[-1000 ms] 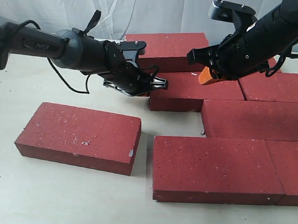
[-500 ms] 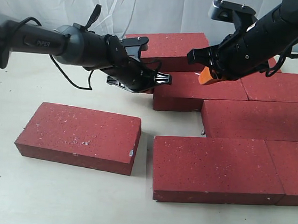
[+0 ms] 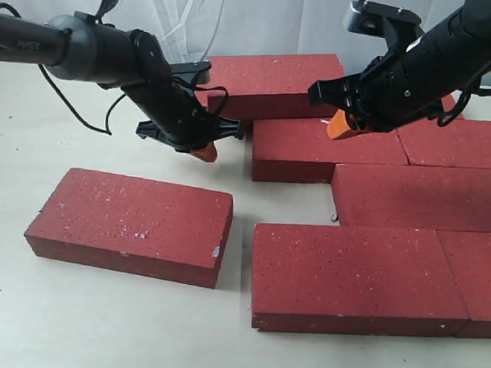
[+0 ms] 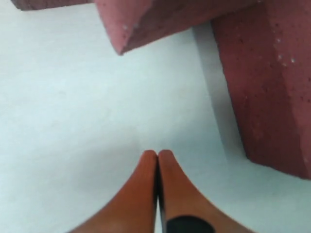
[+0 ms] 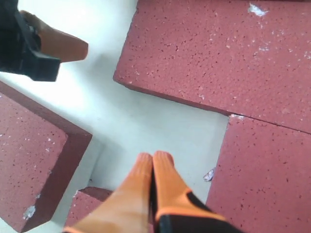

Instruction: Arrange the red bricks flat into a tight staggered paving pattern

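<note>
Several red bricks lie flat on the pale table. One loose red brick point(image 3: 132, 223) lies apart at the front left; the others sit close together: front middle point(image 3: 352, 276), front right point(image 3: 481, 279), middle right point(image 3: 418, 197), centre point(image 3: 325, 151), far right point(image 3: 458, 141) and back point(image 3: 275, 82). My left gripper point(image 3: 203, 153) point(image 4: 157, 154) is shut and empty, pointing at bare table just left of the centre brick point(image 4: 272, 82). My right gripper point(image 3: 339, 126) point(image 5: 154, 156) hovers shut and empty above the gap between the bricks point(image 5: 218, 53).
A small pale scrap point(image 3: 334, 215) point(image 5: 210, 174) lies in the gap beside the middle right brick. White cloth point(image 3: 238, 15) hangs behind the table. Bare table point(image 3: 73, 323) stretches along the front and left. The left arm's cable point(image 3: 76, 113) trails over the table.
My left gripper has pulled back leftward from the centre brick's end and tilted down towards the table. The centre brick shifted slightly right. The right arm has not moved.
</note>
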You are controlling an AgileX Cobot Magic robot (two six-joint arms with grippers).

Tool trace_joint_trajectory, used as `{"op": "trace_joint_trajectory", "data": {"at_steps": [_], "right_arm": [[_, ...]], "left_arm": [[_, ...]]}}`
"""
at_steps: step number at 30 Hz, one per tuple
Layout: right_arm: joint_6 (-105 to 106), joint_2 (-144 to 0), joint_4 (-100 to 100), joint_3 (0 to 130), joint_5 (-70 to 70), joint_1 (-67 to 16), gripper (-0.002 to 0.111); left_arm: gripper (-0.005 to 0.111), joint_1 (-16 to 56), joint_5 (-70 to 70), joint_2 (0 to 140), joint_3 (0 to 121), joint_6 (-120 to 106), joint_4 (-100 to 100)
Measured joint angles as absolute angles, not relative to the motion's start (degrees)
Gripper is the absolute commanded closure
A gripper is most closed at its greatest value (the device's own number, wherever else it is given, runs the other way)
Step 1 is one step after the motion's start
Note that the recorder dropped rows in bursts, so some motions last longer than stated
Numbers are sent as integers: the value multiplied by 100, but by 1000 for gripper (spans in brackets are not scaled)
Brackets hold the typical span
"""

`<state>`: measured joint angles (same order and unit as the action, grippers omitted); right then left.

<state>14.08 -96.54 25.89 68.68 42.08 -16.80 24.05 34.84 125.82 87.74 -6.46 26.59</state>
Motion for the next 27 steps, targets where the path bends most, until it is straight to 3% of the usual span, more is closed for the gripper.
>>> {"op": "trace_joint_trajectory", "data": {"at_steps": [17, 27], "right_arm": [[1408, -9654, 2616, 6868, 4309, -1694, 109], [1429, -9654, 2616, 6868, 4351, -2277, 109]], "left_arm": [[107, 2322, 4147, 11218, 8018, -386, 1413], [107, 1509, 4100, 10374, 7022, -386, 1273]]}}
